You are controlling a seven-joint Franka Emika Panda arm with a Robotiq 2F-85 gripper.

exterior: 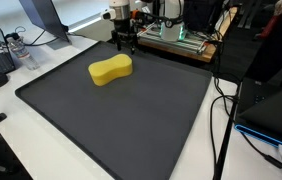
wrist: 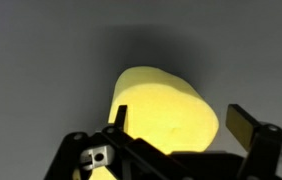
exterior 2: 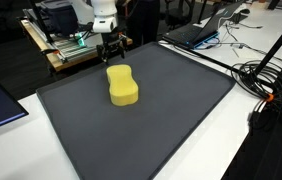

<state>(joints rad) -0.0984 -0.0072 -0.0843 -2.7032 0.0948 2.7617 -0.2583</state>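
Above the far edge of the mat [exterior: 101, 125] [exterior 2: 171, 110], in both exterior views, the hand [exterior: 127, 42] [exterior 2: 112, 48] is being held spread near the yellow sponge [exterior: 111, 70] [exterior 2: 122, 86], which is being carried flat by the mat. In the wrist view, the yellow sponge [wrist: 166, 105] is being framed between the fingers [wrist: 243, 125].
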